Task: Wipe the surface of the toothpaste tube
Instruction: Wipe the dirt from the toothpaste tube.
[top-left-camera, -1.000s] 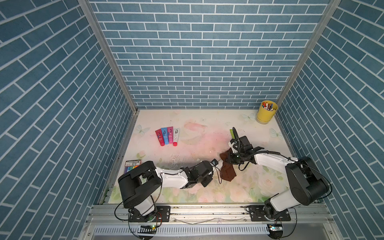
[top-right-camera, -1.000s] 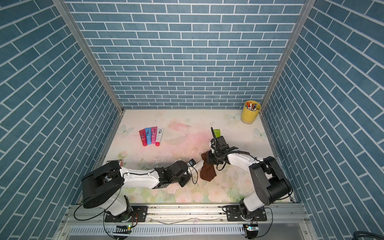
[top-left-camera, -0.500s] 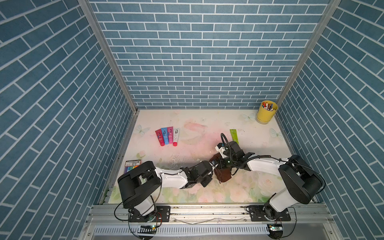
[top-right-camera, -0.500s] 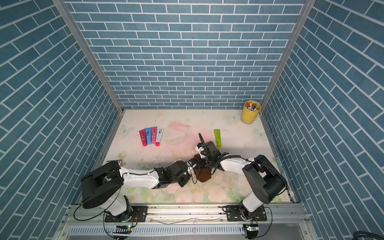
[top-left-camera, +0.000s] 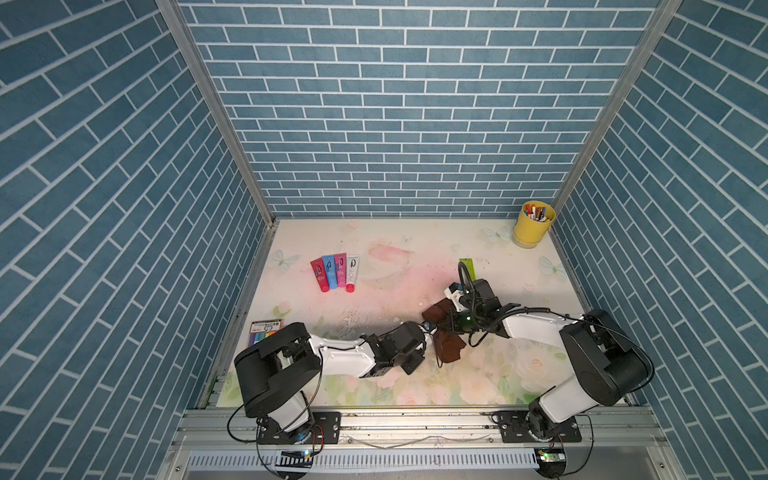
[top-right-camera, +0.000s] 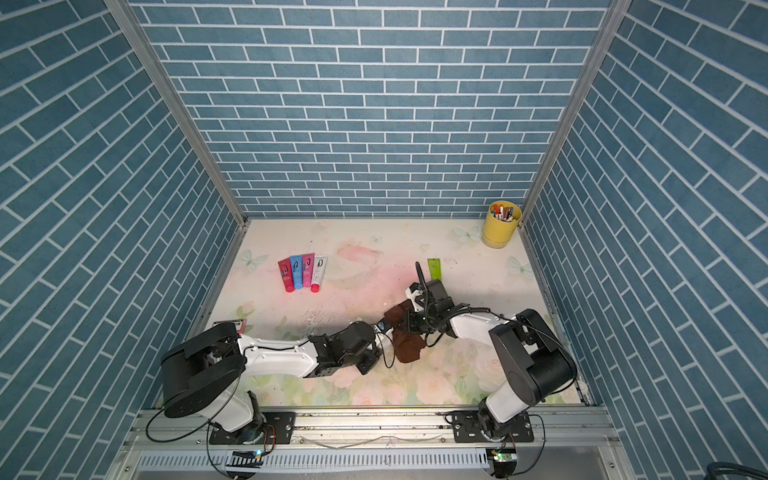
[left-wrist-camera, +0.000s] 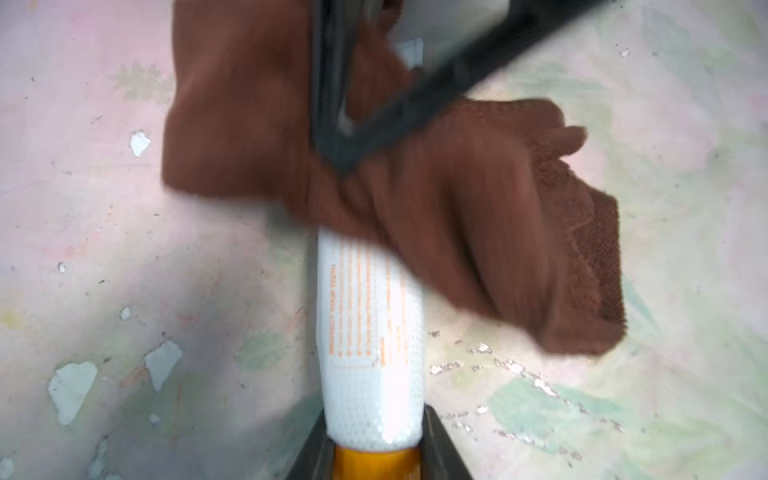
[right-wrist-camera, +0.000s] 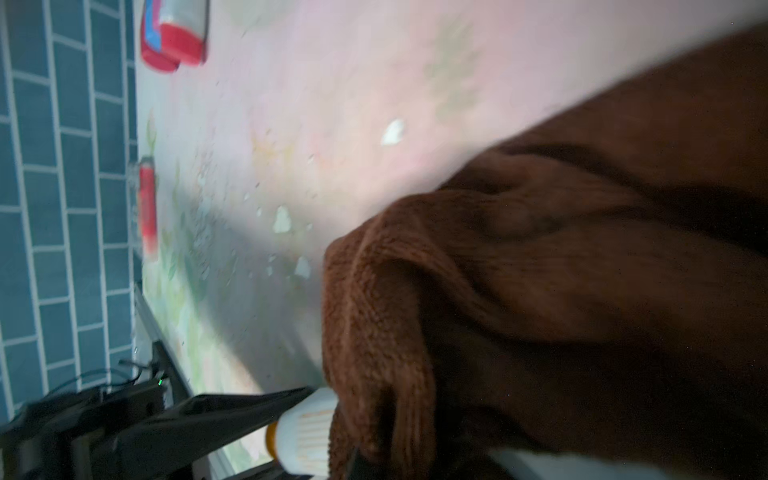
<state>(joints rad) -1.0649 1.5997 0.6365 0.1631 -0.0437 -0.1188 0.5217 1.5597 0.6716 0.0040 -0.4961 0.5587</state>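
The floral table (top-left-camera: 415, 249) carries everything. Toward its front middle, between the two arms, a brown terry cloth (left-wrist-camera: 478, 232) hangs in folds over the far half of the toothpaste tube (left-wrist-camera: 370, 340). The right gripper (left-wrist-camera: 340, 153) has its fingers pressed together on a bunch of that cloth.

The tube is white with a fine dotted texture, columns of small orange print and an orange cap. Its crimped end is mostly hidden under the cloth. The left gripper (left-wrist-camera: 374, 455) pinches it at the cap end, one jaw on each side, and holds it lying low over the table; whether it touches the surface I cannot tell.

In the far right corner stands a yellow cup (top-left-camera: 532, 232), upright, filled with coloured markers (top-left-camera: 535, 212) that stick out above its rim.
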